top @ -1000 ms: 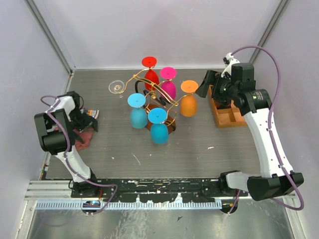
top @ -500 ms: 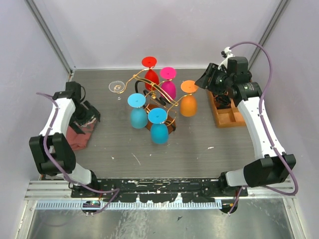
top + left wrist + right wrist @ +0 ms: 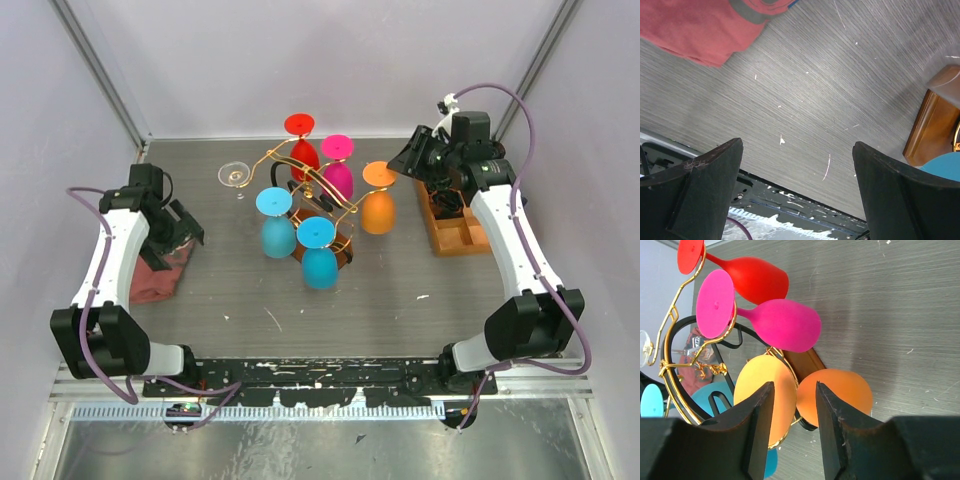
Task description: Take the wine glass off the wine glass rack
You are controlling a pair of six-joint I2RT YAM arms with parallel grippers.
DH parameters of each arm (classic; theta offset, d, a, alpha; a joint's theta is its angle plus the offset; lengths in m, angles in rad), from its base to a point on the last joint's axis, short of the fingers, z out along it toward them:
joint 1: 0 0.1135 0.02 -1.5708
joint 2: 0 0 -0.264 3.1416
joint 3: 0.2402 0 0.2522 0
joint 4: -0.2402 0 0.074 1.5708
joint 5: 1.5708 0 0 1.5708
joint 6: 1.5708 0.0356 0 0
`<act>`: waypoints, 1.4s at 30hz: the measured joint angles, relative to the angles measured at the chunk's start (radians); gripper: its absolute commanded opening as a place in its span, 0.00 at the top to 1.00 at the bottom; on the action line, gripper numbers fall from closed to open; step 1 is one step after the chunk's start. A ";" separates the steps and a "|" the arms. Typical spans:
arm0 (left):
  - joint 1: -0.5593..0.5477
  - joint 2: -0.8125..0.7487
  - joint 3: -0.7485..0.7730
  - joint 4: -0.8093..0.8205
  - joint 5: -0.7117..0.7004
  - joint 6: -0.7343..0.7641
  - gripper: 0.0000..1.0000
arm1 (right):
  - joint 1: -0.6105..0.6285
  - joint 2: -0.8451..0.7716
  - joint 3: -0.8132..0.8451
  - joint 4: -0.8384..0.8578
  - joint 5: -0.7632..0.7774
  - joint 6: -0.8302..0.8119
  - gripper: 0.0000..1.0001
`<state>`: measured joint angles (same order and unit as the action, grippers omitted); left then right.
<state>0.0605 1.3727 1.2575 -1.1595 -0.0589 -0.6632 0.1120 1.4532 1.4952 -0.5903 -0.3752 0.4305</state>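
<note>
The wine glass rack is a gold wire frame on a brown wooden base at the table's centre. It holds clear, red, pink, orange and two blue glasses, hung upside down. My right gripper is closing, just right of the orange glass's foot. In the right wrist view my gripper frames the orange glass's foot and bowl without touching them. My left gripper is open and empty over the table at the left, wide open in its wrist view.
A clear glass hangs upside down at the left of the rack. A red cloth lies by the left gripper. An orange compartment tray sits at the right. The rack's base shows in the left wrist view.
The right gripper has moved left toward the orange glass's foot. The left arm has unfolded, with its gripper staying near the red cloth.
</note>
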 measured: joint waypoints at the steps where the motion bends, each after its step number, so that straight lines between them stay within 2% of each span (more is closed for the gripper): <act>1: -0.001 -0.001 0.000 -0.003 0.000 0.002 0.02 | 0.000 0.003 -0.003 0.003 -0.009 0.003 0.57; 7: -0.001 -0.001 0.000 -0.009 0.009 0.005 0.02 | 0.000 0.003 -0.005 0.019 -0.044 0.018 0.62; 17: -0.001 -0.001 -0.001 -0.009 0.024 0.007 0.02 | 0.000 0.005 -0.005 0.023 -0.089 0.015 0.85; 25: -0.001 -0.001 -0.001 -0.009 0.031 0.008 0.02 | -0.002 0.005 -0.005 0.025 -0.122 0.012 0.85; 26: -0.001 -0.001 -0.001 -0.009 0.033 0.008 0.02 | -0.003 0.005 -0.005 0.029 -0.130 0.012 0.87; 28: -0.001 -0.001 -0.001 -0.009 0.039 0.008 0.02 | -0.004 0.005 -0.005 0.033 -0.143 0.011 0.98; 42: -0.001 -0.001 -0.002 -0.009 0.058 0.008 0.02 | -0.039 -0.024 -0.024 0.078 -0.162 0.046 0.99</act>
<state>0.0597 1.3716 1.2556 -1.1687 -0.0010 -0.6552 0.0734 1.4288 1.4712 -0.5125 -0.5373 0.4767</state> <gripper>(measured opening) 0.980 0.036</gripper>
